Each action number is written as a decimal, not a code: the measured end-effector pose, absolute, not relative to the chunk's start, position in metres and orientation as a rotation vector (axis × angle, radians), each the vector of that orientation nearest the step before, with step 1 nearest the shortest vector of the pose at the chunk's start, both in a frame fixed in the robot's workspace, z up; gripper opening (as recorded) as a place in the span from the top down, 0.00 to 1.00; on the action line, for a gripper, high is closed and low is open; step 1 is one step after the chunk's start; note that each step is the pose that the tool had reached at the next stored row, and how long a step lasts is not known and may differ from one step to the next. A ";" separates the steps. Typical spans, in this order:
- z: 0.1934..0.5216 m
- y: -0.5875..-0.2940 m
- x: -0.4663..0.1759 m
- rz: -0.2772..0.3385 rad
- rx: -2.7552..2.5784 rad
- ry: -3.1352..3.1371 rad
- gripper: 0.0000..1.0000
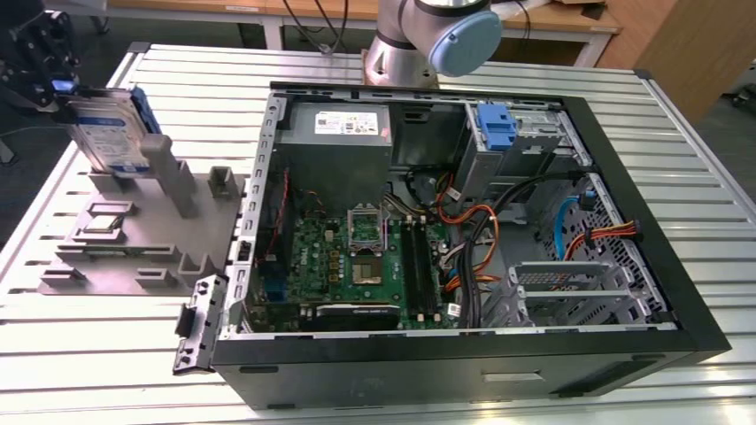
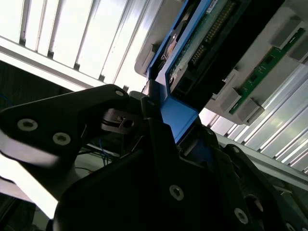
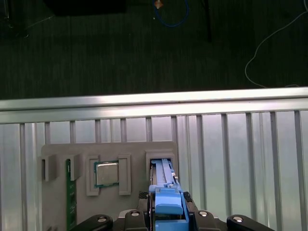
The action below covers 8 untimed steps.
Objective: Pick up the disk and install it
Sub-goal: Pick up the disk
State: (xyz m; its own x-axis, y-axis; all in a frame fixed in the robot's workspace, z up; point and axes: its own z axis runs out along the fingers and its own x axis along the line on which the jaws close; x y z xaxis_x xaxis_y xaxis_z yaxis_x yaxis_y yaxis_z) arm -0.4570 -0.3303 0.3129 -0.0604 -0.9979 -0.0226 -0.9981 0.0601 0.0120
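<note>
Blue-framed disk (image 1: 106, 133) upright | jaws clamp top edge | grey fixture (image 1: 142, 255) below

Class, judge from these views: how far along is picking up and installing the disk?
Done: the gripper clamps the disk by its blue carrier. In hand: the disk stands upright at the grey holder, not clearly lifted. Left: installing; the disk is not yet in the open computer case.
</note>
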 end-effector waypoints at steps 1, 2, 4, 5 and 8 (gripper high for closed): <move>0.314 -0.330 -0.457 0.038 -2.148 2.281 0.63; 0.314 -0.330 -0.457 0.037 -2.148 2.281 0.63; 0.316 -0.330 -0.457 0.037 -2.148 2.282 0.63; 0.317 -0.330 -0.457 0.037 -2.148 2.282 0.63; 0.317 -0.330 -0.457 0.036 -2.148 2.282 0.63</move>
State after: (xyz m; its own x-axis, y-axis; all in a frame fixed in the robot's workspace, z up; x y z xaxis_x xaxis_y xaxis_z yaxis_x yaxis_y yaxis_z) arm -0.4570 -0.3303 0.3173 -0.0604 -0.9980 -0.0209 -0.9981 0.0602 0.0118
